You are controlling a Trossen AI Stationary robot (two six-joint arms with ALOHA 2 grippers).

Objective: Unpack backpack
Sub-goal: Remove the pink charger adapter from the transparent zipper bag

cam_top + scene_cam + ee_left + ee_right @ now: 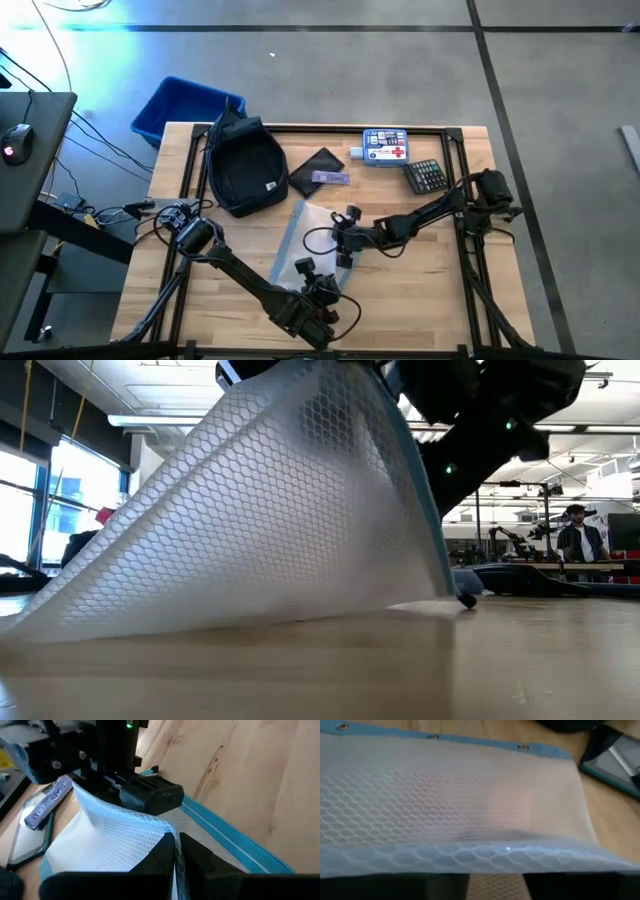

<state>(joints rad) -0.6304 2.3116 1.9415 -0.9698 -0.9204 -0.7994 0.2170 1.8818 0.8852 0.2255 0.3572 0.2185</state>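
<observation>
The pale wooden table (420,270) stood on a grey concrete floor in a wide workshop, where a person worked at a far bench beyond it. Nearest me, my left gripper (176,851) had its jaws pressed together on an edge of the translucent white mesh pouch with the light blue zip border (305,240), pinching the netting between the two dark fingers. I judged that grip was there to hold that edge up off the table. Just beyond, my right gripper (343,228) hung over the same pouch while my left one lifted its upper part, so that from table height the mesh rose like a tent with one edge resting on the wood; the right jaws were partly spread. Held by my left gripper only, the pouch seemed ready to be opened or laid flat. Farther back lay a flat black rectangular case (316,170) with a purple label, and left of it the dark navy soft fabric backpack (243,165), slumped open near the far left corner, well apart from both grippers. At the far edge sat a blue and white box with a red cross (385,145) and a black calculator (427,176). Off the far left corner stood a bright blue plastic bin (180,108).
</observation>
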